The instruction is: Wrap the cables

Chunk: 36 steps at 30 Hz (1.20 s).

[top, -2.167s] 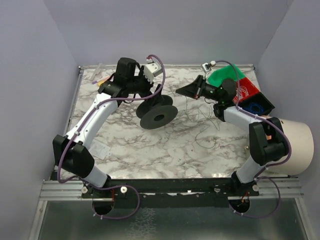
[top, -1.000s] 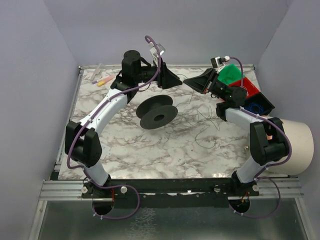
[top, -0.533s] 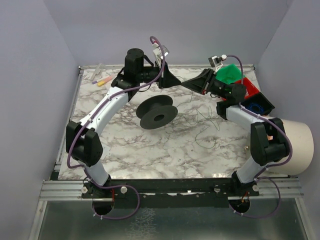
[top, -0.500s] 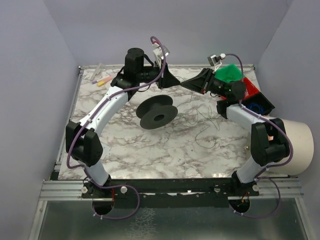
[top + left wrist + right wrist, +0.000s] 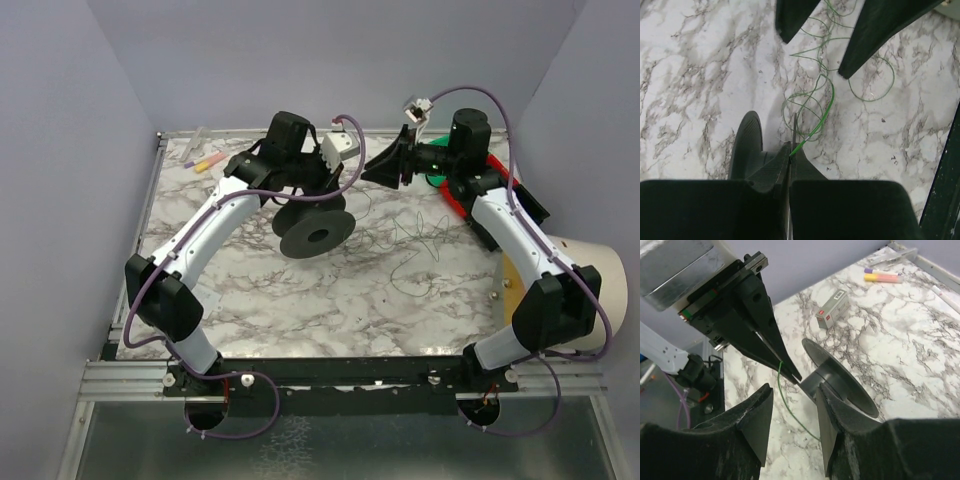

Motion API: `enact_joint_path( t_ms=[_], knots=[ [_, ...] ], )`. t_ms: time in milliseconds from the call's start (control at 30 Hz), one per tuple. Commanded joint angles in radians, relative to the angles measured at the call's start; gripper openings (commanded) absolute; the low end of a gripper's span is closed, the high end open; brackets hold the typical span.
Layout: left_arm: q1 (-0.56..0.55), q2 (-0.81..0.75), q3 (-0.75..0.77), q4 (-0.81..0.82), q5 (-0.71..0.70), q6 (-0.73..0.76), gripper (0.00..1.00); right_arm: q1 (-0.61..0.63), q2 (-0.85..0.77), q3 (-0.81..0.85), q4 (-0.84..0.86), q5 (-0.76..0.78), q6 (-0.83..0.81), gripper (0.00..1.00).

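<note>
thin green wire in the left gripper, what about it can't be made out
Left wrist view: the thin green wire, clamped in the shut left gripper, runs off the top edge.
Right wrist view: its lower end vanishes behind the right gripper's finger.
Top view: too fine to trace near the grippers.
</note>
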<state>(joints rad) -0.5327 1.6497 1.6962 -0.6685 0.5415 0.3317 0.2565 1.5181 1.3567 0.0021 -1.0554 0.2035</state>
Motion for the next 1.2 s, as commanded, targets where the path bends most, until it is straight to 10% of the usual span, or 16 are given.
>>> enact_joint_path(
  t_ms=[0,1167],
  knots=[
    [-0.022,-0.029,0.0,-0.081,-0.017,0.052,0.0,0.055,-0.002,-0.039,-0.061,0.009,-0.169,0.45],
    [-0.061,-0.003,-0.019,-0.08,0.054,0.026,0.0,0.105,0.055,-0.123,0.218,-0.036,-0.005,0.28]
  ],
)
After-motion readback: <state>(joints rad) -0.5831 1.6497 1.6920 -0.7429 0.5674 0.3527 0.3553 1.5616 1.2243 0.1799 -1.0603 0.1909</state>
